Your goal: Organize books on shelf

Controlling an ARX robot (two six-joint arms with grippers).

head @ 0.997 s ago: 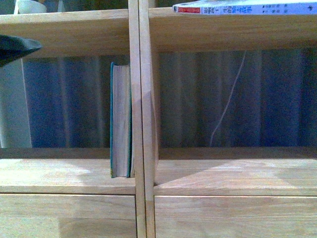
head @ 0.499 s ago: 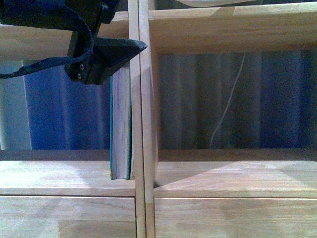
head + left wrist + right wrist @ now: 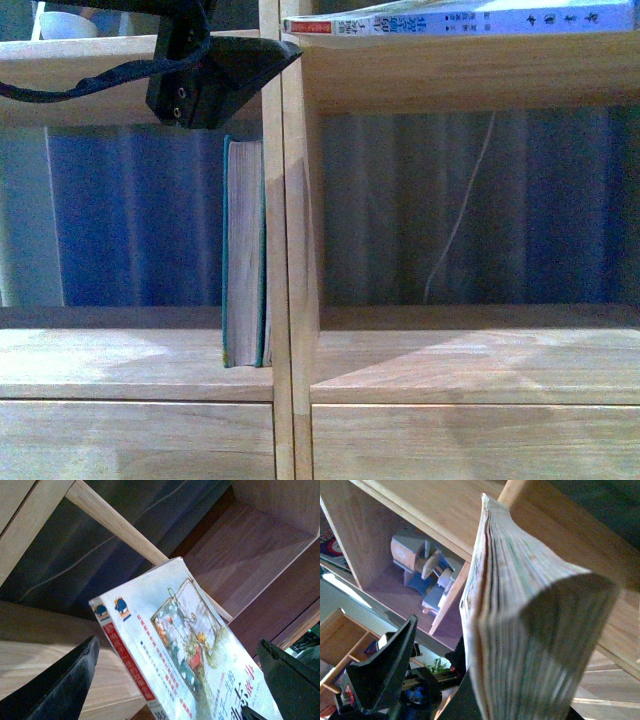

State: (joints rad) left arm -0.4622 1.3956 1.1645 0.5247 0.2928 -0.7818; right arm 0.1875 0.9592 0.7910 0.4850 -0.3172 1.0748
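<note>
My left gripper (image 3: pixel 177 645) is wide open around the thin white paperback (image 3: pixel 190 615), not squeezing. It lies flat on the bookcase (image 3: pixel 450 70), up top. I think it's light and bendy, so I'd grab near the spine. My right gripper (image 3: pixel 435 690): can't tell.

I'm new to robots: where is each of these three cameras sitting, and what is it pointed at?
Front: on the body, facing the shelf and upright teal book; the left gripper shows top left.
Left wrist: on the left arm, looking between open fingers at the white paperback.
Right wrist: on the right arm, close on a thick book; one right gripper finger shows.
Shared: front and left wrist both show the white paperback.
</note>
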